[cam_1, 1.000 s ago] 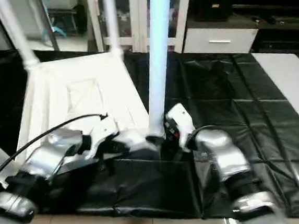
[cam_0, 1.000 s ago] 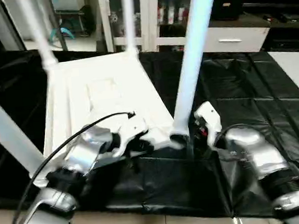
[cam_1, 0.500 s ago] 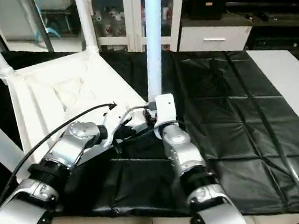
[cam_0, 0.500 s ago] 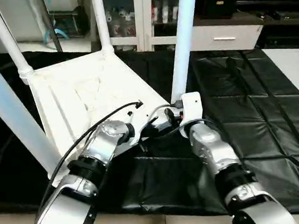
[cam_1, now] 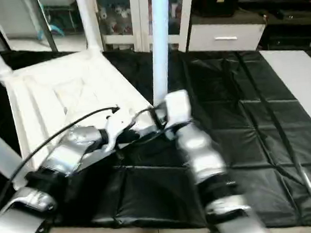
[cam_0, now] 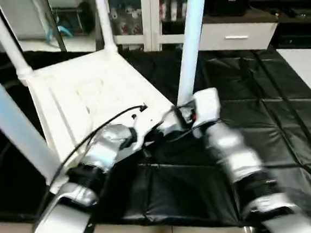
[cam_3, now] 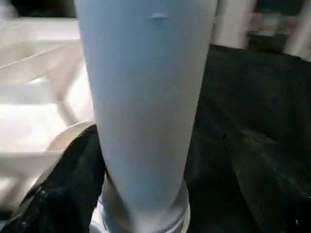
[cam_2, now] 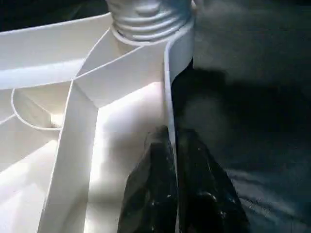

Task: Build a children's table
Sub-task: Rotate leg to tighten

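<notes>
The children's table lies upside down, its white tabletop (cam_0: 88,95) ribs up, with legs standing in the corner sockets. My left gripper (cam_2: 170,141) is shut on the tabletop's near rim, one black finger on each side of the thin wall, just below the threaded socket (cam_2: 146,19). The near-right leg (cam_0: 190,48) rises from that corner. My right gripper (cam_3: 150,160) reaches around the leg's base, with its fingers (cam_3: 68,184) on either side. A gap shows on one side, so it stands open.
The black-covered worktable (cam_0: 263,101) stretches to the right and front, its front edge (cam_0: 171,229) close to my arms. Other legs stand at the near left (cam_0: 9,124) and the far corners (cam_0: 103,17). White cabinets (cam_0: 151,8) and a drawer unit (cam_0: 235,33) stand behind.
My right forearm has swung in towards the near-right leg and its jaws have widened around it. The left gripper has kept its pinch on the rim. The head camera shifted.
</notes>
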You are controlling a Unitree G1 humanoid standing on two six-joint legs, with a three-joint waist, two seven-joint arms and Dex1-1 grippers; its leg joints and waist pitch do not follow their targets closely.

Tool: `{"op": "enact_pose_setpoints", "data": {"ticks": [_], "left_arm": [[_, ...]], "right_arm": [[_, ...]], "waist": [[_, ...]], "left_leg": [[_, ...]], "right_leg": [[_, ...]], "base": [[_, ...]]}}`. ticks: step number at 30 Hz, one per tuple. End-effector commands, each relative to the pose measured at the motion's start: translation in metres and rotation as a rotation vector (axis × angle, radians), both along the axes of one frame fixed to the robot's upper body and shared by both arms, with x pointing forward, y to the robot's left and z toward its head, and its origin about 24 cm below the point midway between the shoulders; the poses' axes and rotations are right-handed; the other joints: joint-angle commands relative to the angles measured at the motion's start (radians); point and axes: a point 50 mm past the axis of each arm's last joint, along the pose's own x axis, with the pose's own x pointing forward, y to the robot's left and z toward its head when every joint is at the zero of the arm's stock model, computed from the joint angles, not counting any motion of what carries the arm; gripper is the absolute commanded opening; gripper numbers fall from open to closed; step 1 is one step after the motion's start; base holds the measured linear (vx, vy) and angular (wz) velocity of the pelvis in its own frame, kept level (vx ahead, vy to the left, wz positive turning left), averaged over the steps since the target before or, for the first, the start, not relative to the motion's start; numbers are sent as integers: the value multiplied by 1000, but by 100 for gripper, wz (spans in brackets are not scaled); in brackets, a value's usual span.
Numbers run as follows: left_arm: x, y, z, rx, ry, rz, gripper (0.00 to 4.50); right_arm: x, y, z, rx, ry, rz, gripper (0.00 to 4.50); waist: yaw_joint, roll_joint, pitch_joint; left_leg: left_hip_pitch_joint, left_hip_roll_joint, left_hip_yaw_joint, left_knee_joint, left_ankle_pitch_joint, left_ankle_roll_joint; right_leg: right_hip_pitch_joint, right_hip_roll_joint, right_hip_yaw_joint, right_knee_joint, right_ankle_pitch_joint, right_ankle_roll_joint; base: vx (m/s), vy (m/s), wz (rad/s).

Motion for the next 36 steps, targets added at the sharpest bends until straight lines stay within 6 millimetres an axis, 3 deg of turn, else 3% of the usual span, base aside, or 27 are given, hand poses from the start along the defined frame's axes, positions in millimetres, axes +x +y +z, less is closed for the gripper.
{"op": "enact_pose_setpoints", "data": {"ticks": [1,3,7,8,10,14,19,20,27,31,36], "left_arm": [[-10,7,-6,-34,22,-87,0],[-22,13,-10,-22,83,-205,0],[-33,22,-15,1,178,-284,0],[-34,22,-14,-7,188,-297,0],[-37,21,-13,-3,205,-327,0],[-46,19,-10,-7,249,-409,0],[-49,14,-8,-21,266,-438,0],[-49,13,-8,-19,270,-444,0],[-51,12,-8,-6,268,-452,0],[-50,13,-8,-2,263,-437,0],[-50,13,-8,1,263,-436,0]], "right_arm": [[-3,-16,6,-16,2,79,423],[-14,-29,2,-118,41,277,439],[-33,-41,-4,-178,113,526,439],[-36,-42,-3,-180,123,564,439],[-39,-43,-2,-190,134,609,439],[-49,-44,1,-195,163,739,439],[-53,-40,-1,-204,180,795,439],[-53,-39,-2,-201,184,807,439],[-55,-34,-5,-203,213,865,439],[-55,-34,-8,-213,237,879,403],[-54,-34,-7,-218,239,887,358]], "waist": [[11,-10,-60],[16,-7,-59],[27,-6,-58],[32,1,-60],[33,-11,-58],[38,-11,-57],[38,-8,-57],[40,-3,-56],[43,-7,-61],[43,-5,-60],[44,-10,-62]], "left_leg": [[1,10,5,-67,-223,44],[3,14,7,-65,-212,55],[10,17,9,-65,-231,56],[12,19,9,-64,-229,54],[9,17,11,-65,-226,57],[9,20,12,-64,-228,57],[13,21,12,-65,-247,44],[13,20,11,-65,-254,39],[10,19,11,-61,-217,48],[11,18,11,-61,-221,47],[11,19,11,-60,-214,50]], "right_leg": [[56,-36,26,-67,-211,-198],[57,-34,27,-59,-154,-219],[56,-33,28,-56,-149,-241],[56,-35,29,-54,-141,-244],[58,-34,29,-55,-134,-246],[57,-38,30,-55,-165,-243],[51,-37,30,-60,-203,-241],[51,-37,30,-59,-206,-240],[56,-36,28,-52,-140,-252],[57,-35,28,-52,-148,-254],[57,-37,28,-51,-151,-254]], "base": [[0,0,0],[0,0,0],[0,0,0],[0,0,0],[0,0,0],[0,0,0],[0,0,0],[0,0,0],[0,0,0],[0,0,0],[0,0,0]]}}
